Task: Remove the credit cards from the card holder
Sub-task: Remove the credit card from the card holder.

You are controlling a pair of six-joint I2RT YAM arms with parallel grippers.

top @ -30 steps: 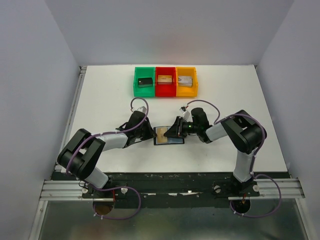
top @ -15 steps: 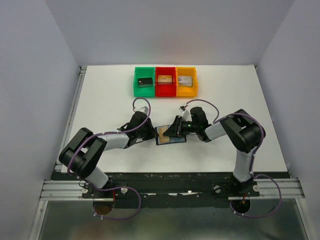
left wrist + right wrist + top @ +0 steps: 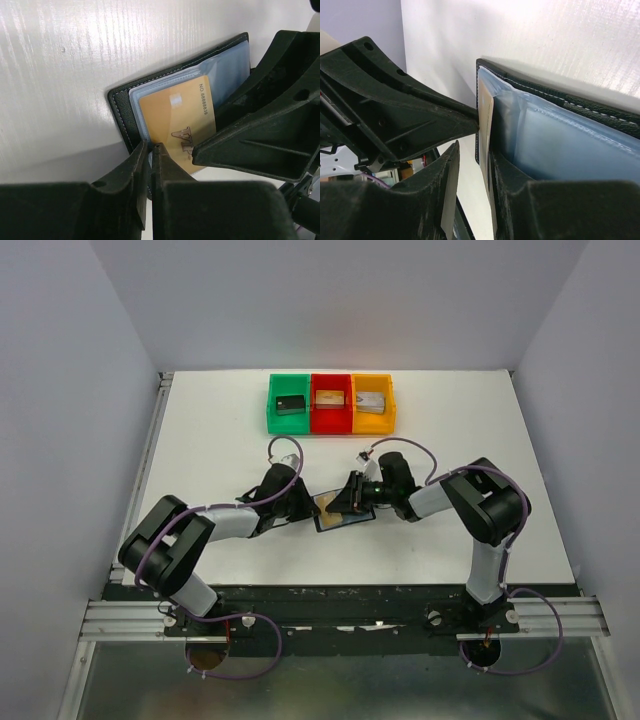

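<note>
– One card showed, then?
– One that I could make out: a tan-gold credit card (image 3: 175, 120) marked "VIP", with a number printed along its long edge. It lay in the card holder (image 3: 120, 110), a flat black wallet with pale stitching and glossy bluish-grey pockets, spread open on the white table (image 3: 60, 60).
– Where did it lie against the left gripper (image 3: 151, 146)?
– Just ahead of the fingertips. The card's near corner ran in behind one finger (image 3: 172, 175). Only a thin slit parted the jaws, and I could not tell whether they pinched anything.
– And seen from above?
– The card holder sat between the two tools, its left edge at the left gripper and its right half under the right gripper (image 3: 350, 502).
– How did that one stand?
– Partly apart. In its own camera the card's edge stood between the fingers. One finger (image 3: 520, 200) lay against the bluish pocket, and bare table showed between the other finger and the card. It clamped nothing that I could see.
– Anything farther off?
– Well beyond both grippers, a green bin (image 3: 289, 423), a red bin (image 3: 331, 424) and an orange bin (image 3: 373, 424) stood touching in a row.
</note>
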